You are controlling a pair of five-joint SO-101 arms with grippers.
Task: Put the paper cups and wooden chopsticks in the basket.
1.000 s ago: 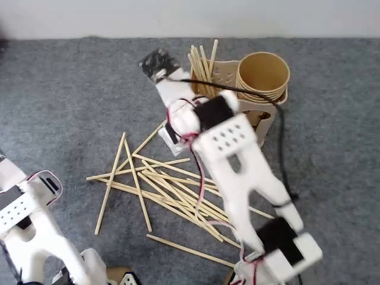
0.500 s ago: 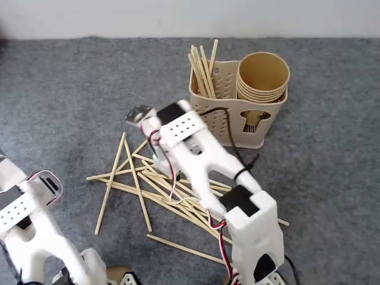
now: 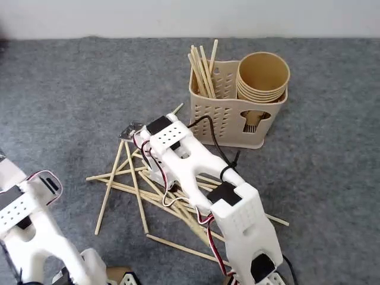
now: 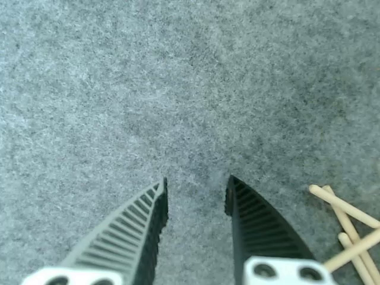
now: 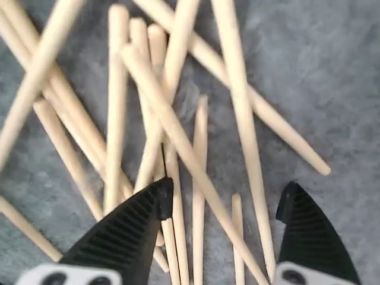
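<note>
Bare grey carpet [image 3: 71, 89] lies open left of and behind the crisscrossed pile of pale wooden chopsticks [image 3: 138, 189]. The white right arm [image 3: 178, 154] stretches over the pile's middle. In the beige perforated plastic basket [image 3: 219, 122], stacked tan paper cups [image 3: 263, 71] take the right compartment and upright sticks crowd the left.

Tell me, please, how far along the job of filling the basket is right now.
Done: a stack of paper cups sits in the basket, and several upright chopsticks stand in its other compartment. In hand: nothing yet; the right gripper is open just over the loose chopsticks, and the left gripper is open over bare carpet. Left: the whole scattered pile on the carpet.
</note>
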